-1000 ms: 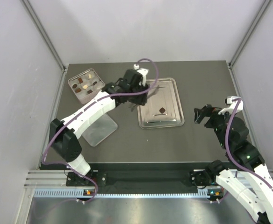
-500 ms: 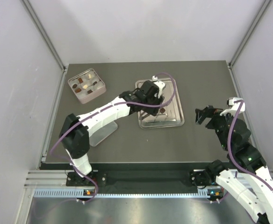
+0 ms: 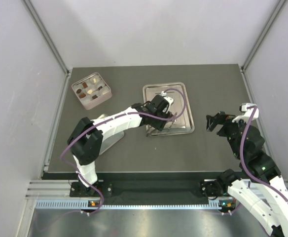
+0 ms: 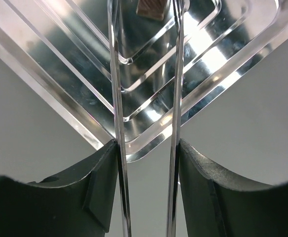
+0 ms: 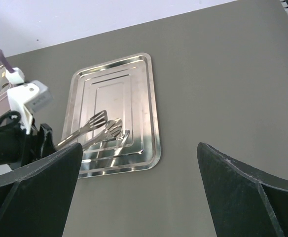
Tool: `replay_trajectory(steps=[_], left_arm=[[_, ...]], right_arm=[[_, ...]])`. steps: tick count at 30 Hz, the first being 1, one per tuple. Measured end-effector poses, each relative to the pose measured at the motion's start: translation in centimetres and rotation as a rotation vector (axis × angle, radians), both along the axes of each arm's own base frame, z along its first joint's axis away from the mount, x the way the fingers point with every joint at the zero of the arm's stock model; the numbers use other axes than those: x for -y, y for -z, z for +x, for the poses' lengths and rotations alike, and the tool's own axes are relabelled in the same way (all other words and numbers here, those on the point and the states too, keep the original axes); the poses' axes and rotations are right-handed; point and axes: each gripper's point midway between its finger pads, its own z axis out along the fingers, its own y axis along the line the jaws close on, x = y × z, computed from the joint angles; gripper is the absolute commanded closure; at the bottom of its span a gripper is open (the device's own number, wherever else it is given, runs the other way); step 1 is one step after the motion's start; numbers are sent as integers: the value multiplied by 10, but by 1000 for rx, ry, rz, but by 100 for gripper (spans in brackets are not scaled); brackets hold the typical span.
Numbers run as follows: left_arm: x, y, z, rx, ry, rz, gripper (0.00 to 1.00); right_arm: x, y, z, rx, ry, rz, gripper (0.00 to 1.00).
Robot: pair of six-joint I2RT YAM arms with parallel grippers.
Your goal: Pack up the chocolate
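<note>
Tongs (image 5: 98, 119), clamped in the left gripper (image 4: 146, 148), reach over the steel tray (image 4: 50, 64), arms slightly apart and straddling one brown chocolate (image 4: 151, 7), not yet pinching it. Next they should squeeze it, lift, and carry it to the pink tin (image 3: 91, 90).

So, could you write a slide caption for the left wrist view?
Left gripper holds slim metal tongs over the shiny rectangular steel tray, aiming at one small brown chocolate piece.
</note>
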Motion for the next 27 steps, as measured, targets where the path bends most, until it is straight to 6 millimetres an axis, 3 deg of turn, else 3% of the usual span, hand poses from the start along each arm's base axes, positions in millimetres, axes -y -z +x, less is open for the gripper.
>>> replay_trajectory(steps=[8, 16, 21, 27], left_arm=[[-3, 18, -5, -33, -1, 20, 54], [-10, 16, -4, -23, -26, 46, 64], [-18, -5, 5, 20, -70, 77, 65], [-22, -46, 27, 95, -126, 62, 66]], right_arm=[[0, 0, 0, 0, 0, 0, 0], [0, 0, 0, 0, 0, 0, 0], [0, 0, 0, 2, 0, 1, 0], [1, -1, -1, 5, 0, 3, 0]])
